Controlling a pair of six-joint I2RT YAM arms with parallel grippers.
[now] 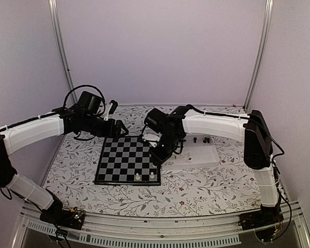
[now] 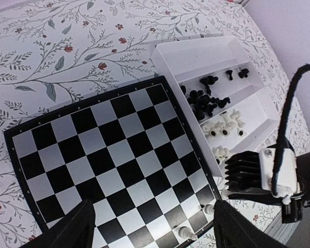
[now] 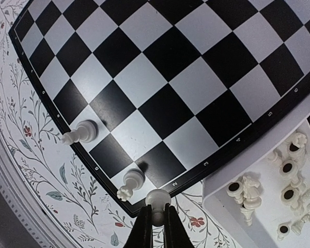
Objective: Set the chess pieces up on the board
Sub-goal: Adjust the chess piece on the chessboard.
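The right hand (image 3: 157, 214) has its two fingers pressed together on one small white piece (image 3: 158, 198), which is pinched at the very fingertips. The rounded end of this piece sticks out beyond the tips. Its long axis seems to run in line with the fingers, but I cannot tell if the visible end is the head or the base. In the right wrist view the piece shows over the black border of the board (image 2: 108, 155), at the near right corner. In the top view this hand hangs above the right edge of the board.

The left hand (image 2: 155, 216) has its fingers far apart and holds nothing. It hovers over the far left part of the board.

Two white pieces (image 1: 138, 176) stand upright in the near row of the board, one in the right corner square and the other with one free square between them.

The board lies flat on the flowered bench (image 1: 196, 191). Just beside its right edge is a white tray (image 2: 206, 51), with black pieces (image 2: 206, 98) and white ones lying in it.
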